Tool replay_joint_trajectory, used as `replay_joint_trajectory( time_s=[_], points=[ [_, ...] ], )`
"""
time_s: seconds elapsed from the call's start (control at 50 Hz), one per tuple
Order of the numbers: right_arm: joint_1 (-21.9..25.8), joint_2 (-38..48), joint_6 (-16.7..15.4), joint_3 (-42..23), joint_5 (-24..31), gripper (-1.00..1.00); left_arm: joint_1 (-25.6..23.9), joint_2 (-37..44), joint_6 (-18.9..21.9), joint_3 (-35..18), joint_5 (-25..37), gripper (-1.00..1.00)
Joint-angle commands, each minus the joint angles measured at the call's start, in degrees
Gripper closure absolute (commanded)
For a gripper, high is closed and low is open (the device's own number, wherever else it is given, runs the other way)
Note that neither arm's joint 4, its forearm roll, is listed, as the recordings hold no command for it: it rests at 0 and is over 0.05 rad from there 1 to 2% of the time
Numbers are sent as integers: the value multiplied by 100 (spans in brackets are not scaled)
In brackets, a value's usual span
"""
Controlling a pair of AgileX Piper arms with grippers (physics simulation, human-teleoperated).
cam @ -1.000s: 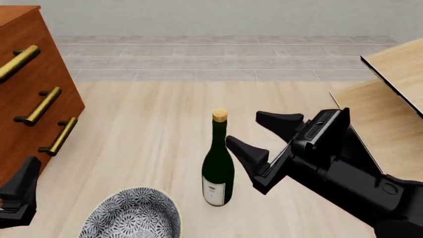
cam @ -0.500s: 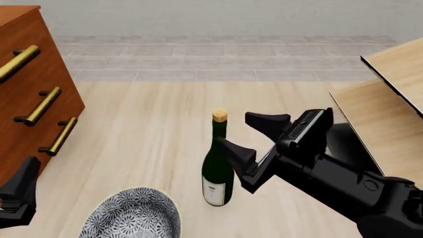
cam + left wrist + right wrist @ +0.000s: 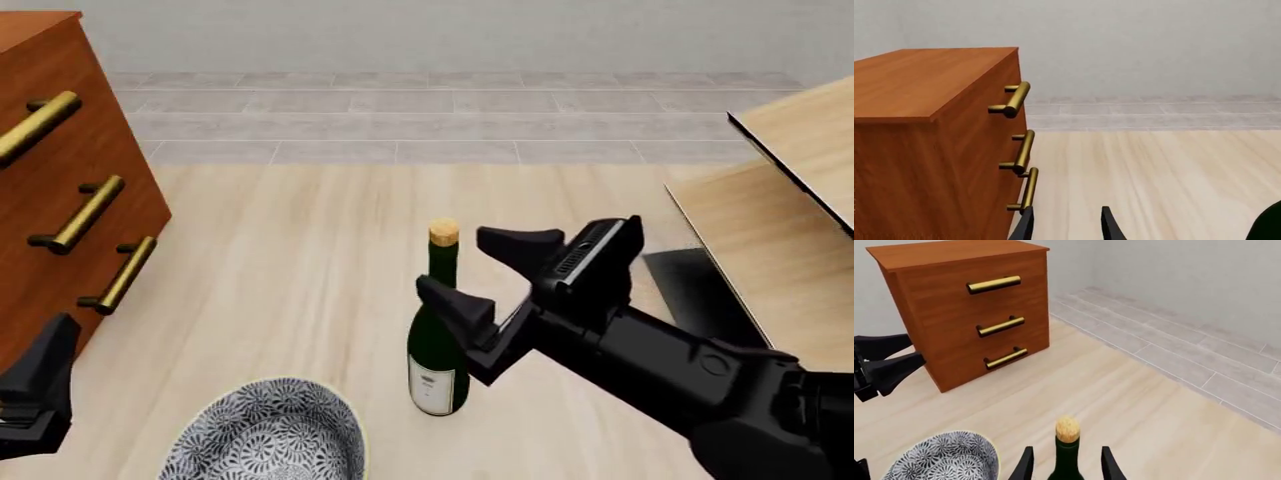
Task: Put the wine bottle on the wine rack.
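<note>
Bottle stands upright mid-table, bowl at its 8 o'clock, rack at 2 o'clock. Right gripper is spread open with the neck framed between the fingers, not yet clamped, apparently lined up for a neck grasp. Left gripper is parked by the cabinet, fingers parted, nothing held.

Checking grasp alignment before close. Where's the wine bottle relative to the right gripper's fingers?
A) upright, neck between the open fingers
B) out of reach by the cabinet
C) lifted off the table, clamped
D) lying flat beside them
A: the wine bottle stands upright with its neck between the open fingers of the right gripper.
</note>
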Motion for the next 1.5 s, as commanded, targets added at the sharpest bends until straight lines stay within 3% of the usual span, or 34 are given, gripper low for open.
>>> replay_joint_trajectory(
  time_s=[0.02,0.8,0.82,1.22,1.5],
  points=[
    [6,193,-25,-137,-65,-100,18,-1,-1,0,16,-100],
    [45,570,-24,-361,-298,-100,81,-1,-47,1,68,-100],
    [14,550,-23,-362,-300,100,85,-1,-49,1,69,-100],
    [-114,306,18,-344,-278,100,60,-1,-84,1,143,-100],
    [-353,-210,36,-436,153,100,12,0,-95,1,129,-100]
  ],
)
